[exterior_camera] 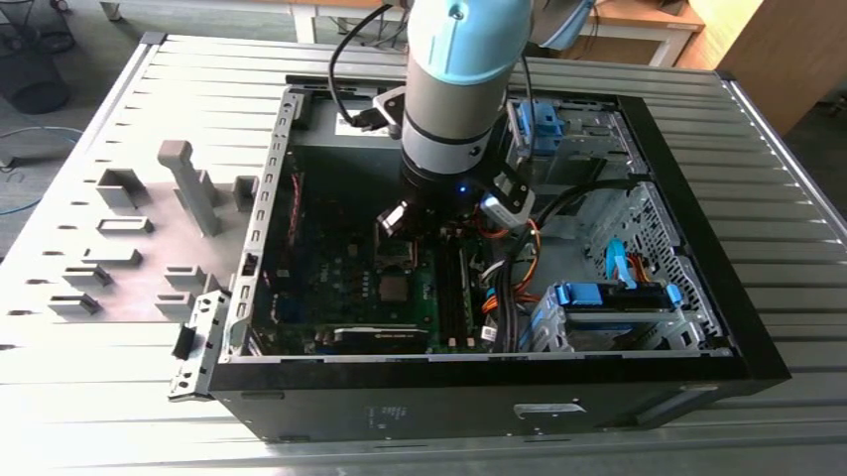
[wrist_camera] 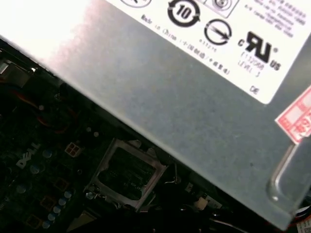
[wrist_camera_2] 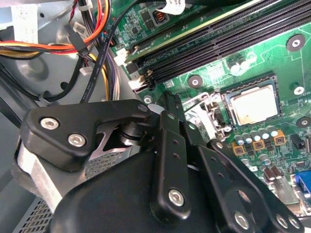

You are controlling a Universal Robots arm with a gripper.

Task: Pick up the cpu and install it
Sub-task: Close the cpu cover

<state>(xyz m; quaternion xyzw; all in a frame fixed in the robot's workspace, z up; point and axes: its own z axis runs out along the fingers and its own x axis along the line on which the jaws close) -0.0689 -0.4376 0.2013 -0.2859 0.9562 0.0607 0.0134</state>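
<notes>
The small flat square cpu with a silvery-grey metal top (wrist_camera_2: 252,103) is seen lying flat, top upward, seated within the dark rectangular metal socket frame (wrist_camera_2: 249,82) on the green motherboard (wrist_camera_2: 272,53). Since it is square, no long axis can be made out; its edges are set parallel to the frame's. Long black memory slots (wrist_camera_2: 218,39) are ranged near the socket. The black linked gripper (wrist_camera_2: 171,104) is held apart from the cpu, with bare board between them; it is closed. In the exterior view the arm is lowered into the open black computer case (exterior_camera: 503,392), which is placed on a slatted grey metal table (exterior_camera: 198,79).
</notes>
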